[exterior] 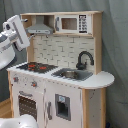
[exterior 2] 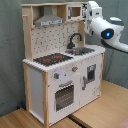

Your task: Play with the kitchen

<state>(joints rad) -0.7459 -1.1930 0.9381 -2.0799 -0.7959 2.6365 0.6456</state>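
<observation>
The kitchen [exterior: 60, 80] [exterior 2: 37, 80] is a white and light-wood toy with a black-red stovetop [exterior: 34, 66] [exterior 2: 52, 59]. It also has a black faucet [exterior: 84, 59] [exterior 2: 75, 40] over a sink [exterior: 72, 74] [exterior 2: 82, 50], a grey hood [exterior: 39, 29] [exterior 2: 49, 20] and an oven door [exterior: 27, 106] [exterior 2: 64, 96]. My gripper [exterior: 15, 29] [exterior 2: 93, 9] hangs in the air beside the upper shelf, level with the hood. It is off the kitchen's stove-side edge in the first exterior view and touches nothing.
A microwave [exterior: 74, 23] [exterior 2: 75, 11] sits in the upper shelf. A rounded counter end [exterior: 102, 79] juts out past the sink. Grey curtain [exterior: 116, 45] [exterior 2: 10, 50] hangs behind. The kitchen stands on a wooden floor [exterior 2: 102, 107]. My white arm [exterior 2: 107, 30] spans the second exterior view's right.
</observation>
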